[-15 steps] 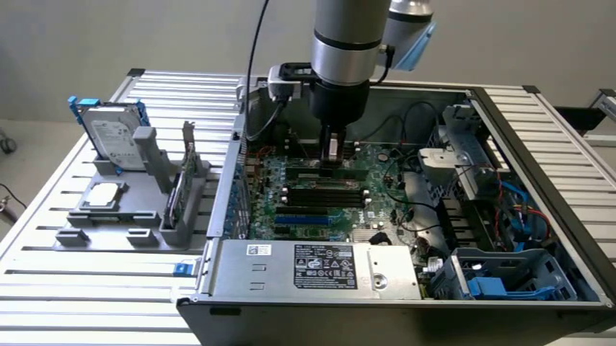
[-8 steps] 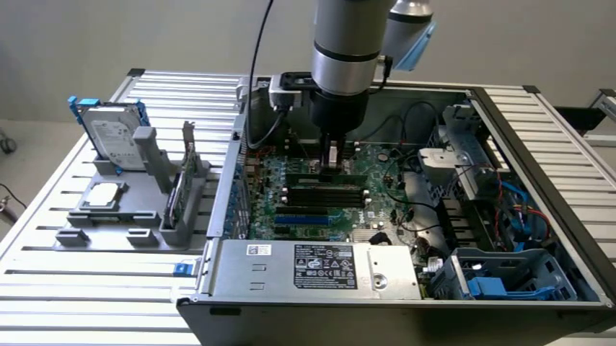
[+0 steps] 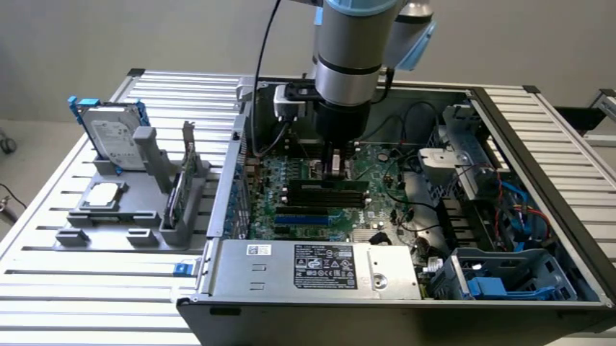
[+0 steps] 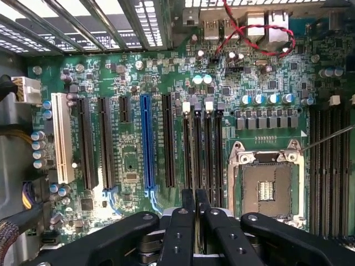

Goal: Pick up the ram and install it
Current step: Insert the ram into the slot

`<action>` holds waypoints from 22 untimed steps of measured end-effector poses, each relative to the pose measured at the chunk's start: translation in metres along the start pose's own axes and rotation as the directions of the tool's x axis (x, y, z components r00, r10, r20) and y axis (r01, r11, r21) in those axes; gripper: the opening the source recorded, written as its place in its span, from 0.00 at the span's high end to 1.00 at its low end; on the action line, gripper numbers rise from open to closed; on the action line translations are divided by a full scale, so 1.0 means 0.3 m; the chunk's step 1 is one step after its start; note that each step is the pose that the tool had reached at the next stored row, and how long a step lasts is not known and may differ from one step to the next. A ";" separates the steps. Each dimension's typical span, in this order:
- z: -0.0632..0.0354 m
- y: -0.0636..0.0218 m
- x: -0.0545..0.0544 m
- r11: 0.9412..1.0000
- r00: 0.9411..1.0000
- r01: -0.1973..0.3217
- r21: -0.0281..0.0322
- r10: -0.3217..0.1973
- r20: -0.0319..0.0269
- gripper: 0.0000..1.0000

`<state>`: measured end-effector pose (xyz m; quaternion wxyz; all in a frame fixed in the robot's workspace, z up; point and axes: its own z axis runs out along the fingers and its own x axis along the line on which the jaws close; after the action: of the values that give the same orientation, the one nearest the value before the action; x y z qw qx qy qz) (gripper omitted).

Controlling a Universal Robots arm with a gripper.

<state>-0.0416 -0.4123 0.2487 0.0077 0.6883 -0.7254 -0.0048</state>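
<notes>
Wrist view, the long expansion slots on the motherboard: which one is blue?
The blue slot stands in the middle of the row, with black slots either side and the one white slot at the row's far end.

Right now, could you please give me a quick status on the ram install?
Gripper shut, low over the motherboard's memory slots. Ram in its grip: cannot tell. Red cable clear of the slots.
</notes>
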 end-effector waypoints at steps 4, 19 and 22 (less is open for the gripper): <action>0.007 0.000 0.000 1.000 1.000 0.000 0.000 0.000 0.000 0.86; 0.048 -0.001 0.000 1.000 1.000 -0.004 0.000 0.004 0.000 0.86; 0.053 -0.001 0.000 1.000 1.000 -0.004 0.000 0.004 0.000 0.86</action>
<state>-0.0416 -0.4123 0.2328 0.0076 0.6868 -0.7268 -0.0049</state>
